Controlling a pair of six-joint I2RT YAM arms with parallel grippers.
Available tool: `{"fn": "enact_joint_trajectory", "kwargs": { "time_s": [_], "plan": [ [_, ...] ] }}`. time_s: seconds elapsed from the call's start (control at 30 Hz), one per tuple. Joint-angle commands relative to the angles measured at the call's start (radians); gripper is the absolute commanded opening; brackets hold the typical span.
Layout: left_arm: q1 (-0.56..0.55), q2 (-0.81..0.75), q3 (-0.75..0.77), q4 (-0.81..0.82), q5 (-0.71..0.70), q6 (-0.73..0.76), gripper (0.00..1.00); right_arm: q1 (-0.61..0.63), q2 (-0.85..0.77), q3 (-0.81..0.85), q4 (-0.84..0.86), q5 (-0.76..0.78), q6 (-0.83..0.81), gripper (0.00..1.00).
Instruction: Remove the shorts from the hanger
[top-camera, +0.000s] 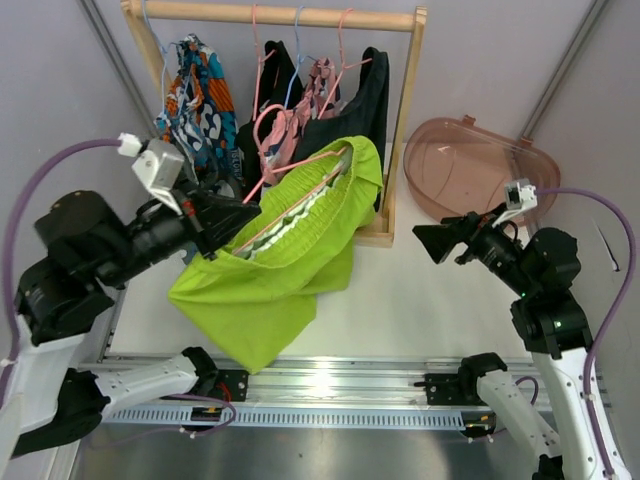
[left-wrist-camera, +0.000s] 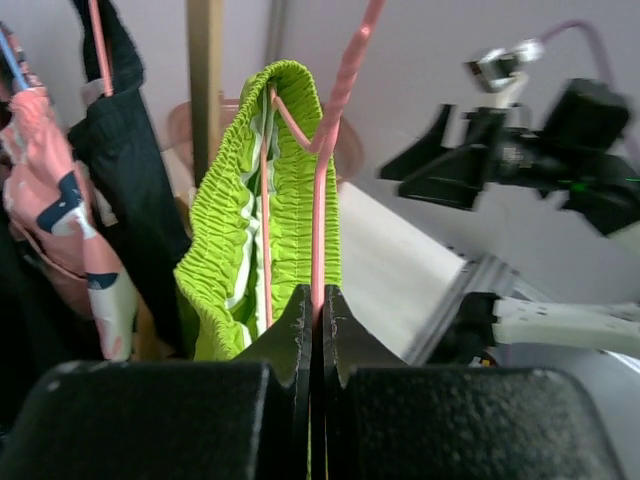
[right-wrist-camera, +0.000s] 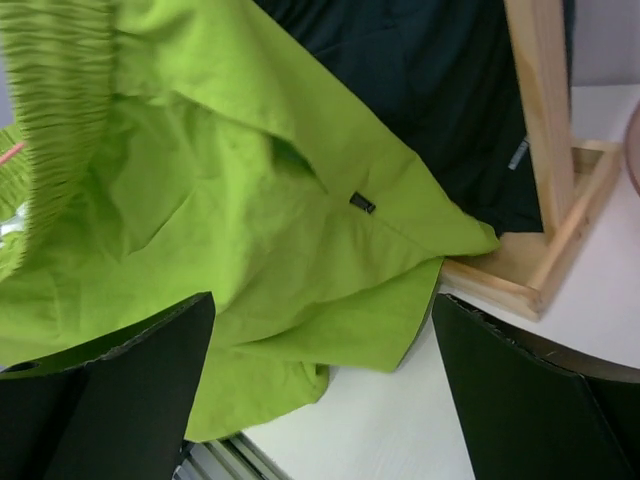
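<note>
Left wrist: lime shorts (left-wrist-camera: 225, 250) on pink hanger (left-wrist-camera: 322, 200) b/w left claw (left-wrist-camera: 315, 320) tips

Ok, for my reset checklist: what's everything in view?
wooden rack: one, pale wood, far side of the table
lime green shorts: one, lime, on the pink hanger, sagging above table
pink hanger: one, pink, through the lime waistband
multicolour shorts: one, blue-orange-white, rack's left end
pink print shorts: one, pink, rack's middle
dark shorts: two, dark, rack's middle and right
tub: one, translucent pink, right of rack
left gripper: one, black, shut on pink hanger
right gripper: one, black, open, beside lime shorts
</note>
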Motion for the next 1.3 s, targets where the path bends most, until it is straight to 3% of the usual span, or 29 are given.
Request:
{"fn": "enact_joint_trajectory", "kwargs": {
  "time_s": [0.0, 0.2, 0.4, 0.47, 0.5, 0.6, 0.8, 0.87, 0.97, 1.1, 1.27],
  "plan": [
    [-0.004, -0.006, 0.088, -0.015, 0.126, -0.070, 0.00, 0.045, 0.050, -0.029, 0.199, -0.043, 0.028, 1.00],
    [-0.004, -0.040, 0.018, 0.040, 0.235, -0.124, 0.00, 0.221, 0.140, 0.004, 0.274, 0.089, -0.007, 1.00],
    [-0.004, -0.057, -0.035, 0.047, 0.240, -0.125, 0.00, 0.370, 0.269, 0.087, 0.300, 0.244, -0.067, 0.99],
    [-0.004, -0.068, -0.047, 0.051, 0.246, -0.131, 0.00, 0.406, 0.298, 0.106, 0.308, 0.296, -0.077, 0.94],
    [-0.004, -0.074, -0.050, 0.054, 0.244, -0.133, 0.00, 0.412, 0.305, 0.106, 0.318, 0.310, -0.084, 0.57],
    [-0.004, -0.080, -0.047, 0.036, 0.225, -0.122, 0.00, 0.414, 0.315, 0.101, 0.314, 0.376, -0.087, 0.00],
    [-0.003, -0.080, -0.026, -0.070, 0.156, -0.096, 0.00, 0.398, 0.266, 0.098, 0.268, 0.586, -0.148, 0.00],
    [-0.004, -0.088, -0.027, -0.108, 0.131, -0.090, 0.00, 0.334, 0.254, 0.109, 0.244, 0.611, -0.156, 0.00],
    [-0.004, -0.104, -0.035, -0.157, 0.119, -0.084, 0.00, 0.218, 0.249, 0.130, 0.207, 0.568, -0.137, 0.00],
    [-0.004, -0.138, -0.061, -0.196, 0.090, -0.084, 0.00, -0.038, 0.265, 0.176, 0.193, 0.390, -0.079, 0.00],
    [-0.004, -0.173, -0.091, -0.223, 0.051, -0.079, 0.00, -0.096, 0.298, 0.211, 0.191, 0.289, -0.044, 0.00]
  ]
}}
